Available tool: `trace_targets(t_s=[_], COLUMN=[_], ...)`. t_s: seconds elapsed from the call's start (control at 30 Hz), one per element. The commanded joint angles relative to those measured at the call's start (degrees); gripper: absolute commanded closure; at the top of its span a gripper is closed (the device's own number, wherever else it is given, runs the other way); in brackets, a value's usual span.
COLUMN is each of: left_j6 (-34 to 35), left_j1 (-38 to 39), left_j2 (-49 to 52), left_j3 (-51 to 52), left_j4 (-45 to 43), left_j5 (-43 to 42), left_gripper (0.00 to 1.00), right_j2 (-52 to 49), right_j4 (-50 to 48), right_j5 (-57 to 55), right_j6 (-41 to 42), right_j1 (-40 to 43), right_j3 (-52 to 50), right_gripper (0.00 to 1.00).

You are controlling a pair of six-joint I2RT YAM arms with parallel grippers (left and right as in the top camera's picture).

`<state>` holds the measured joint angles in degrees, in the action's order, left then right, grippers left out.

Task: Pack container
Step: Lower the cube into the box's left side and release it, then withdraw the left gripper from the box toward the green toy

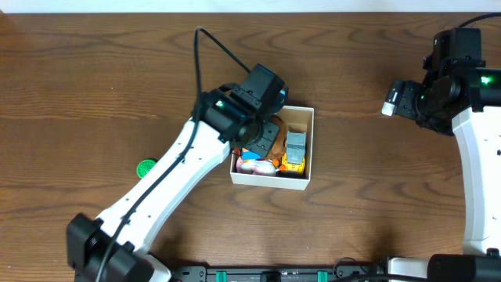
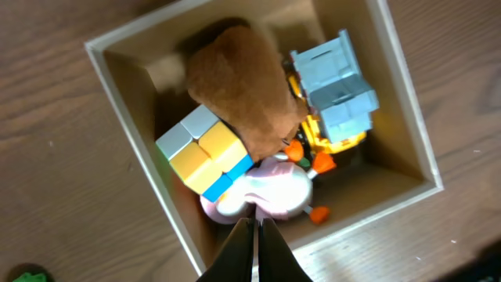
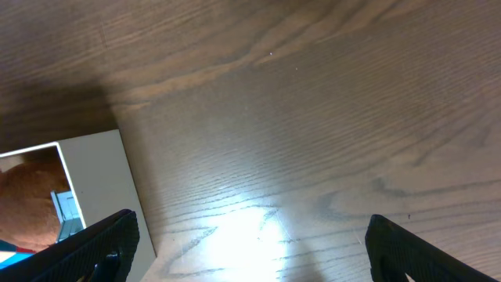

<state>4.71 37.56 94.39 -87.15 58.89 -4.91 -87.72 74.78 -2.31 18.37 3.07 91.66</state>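
Left gripper (image 2: 255, 235) pressed together over the crowded container (image 1: 268, 179), a square slightly askew; right gripper (image 3: 254, 251) spread above the table (image 1: 94, 70).

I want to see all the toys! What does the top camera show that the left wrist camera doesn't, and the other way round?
Only the overhead view shows both white arms: the left arm hides part of the box, and the right gripper sits far off to the side. Only the left wrist view shows the left gripper shut above the toys, the white, yellow and blue cube, and the pink and white toy clearly. Both show the container, the brown plush and the grey-blue block toy.
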Motion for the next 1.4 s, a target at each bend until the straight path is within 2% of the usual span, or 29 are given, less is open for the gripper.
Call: trace_targets(t_s=[0.0,0.17,0.5,0.67,0.97,1.23,1.27,1.3,1.37], left_j6=[0.3,0.3,0.3,0.3,0.3,0.3,0.3,0.4,1.2], left_j1=[-0.3,-1.1,-7.8,-8.5,-7.4,-6.1,-6.4,-7.0,-9.0], left_j2=[3.3,8.9,18.5,20.6,14.5,0.0,-2.0,-3.8,-7.9], left_j3=[1.7,1.8,1.8,1.8,1.7,1.7,1.7,1.7,1.7], left_j4=[-0.7,-1.3,-1.6,-0.5,-0.4,2.2,2.7,3.3,5.1], left_j5=[1.5,1.6,1.5,1.5,1.5,2.2,3.3,4.9,8.6], left_gripper=[0.94,0.94,0.94,0.94,0.94,0.94,0.93,0.85,0.60], right_j2=[0.0,0.0,0.0,0.0,0.0,0.0,0.0,0.0,0.0], right_j4=[0.1,0.1,0.3,0.5,0.5,0.4,0.4,0.4,0.4], right_j5=[0.0,0.0,0.0,0.0,0.0,0.0,0.0,0.0,0.0], right_j6=[-0.9,-0.9,-0.9,-0.9,-0.9,-0.9,-0.9,-1.0,-1.3], right_j1=[0.3,0.3,0.3,0.3,0.3,0.3,0.3,0.3,0.3], right_j3=[-0.3,-0.3,-0.3,-0.3,-0.3,-0.3,-0.3,-0.3,-0.3], right_gripper=[0.06,0.06,0.06,0.06,0.06,0.06,0.06,0.05,0.06])
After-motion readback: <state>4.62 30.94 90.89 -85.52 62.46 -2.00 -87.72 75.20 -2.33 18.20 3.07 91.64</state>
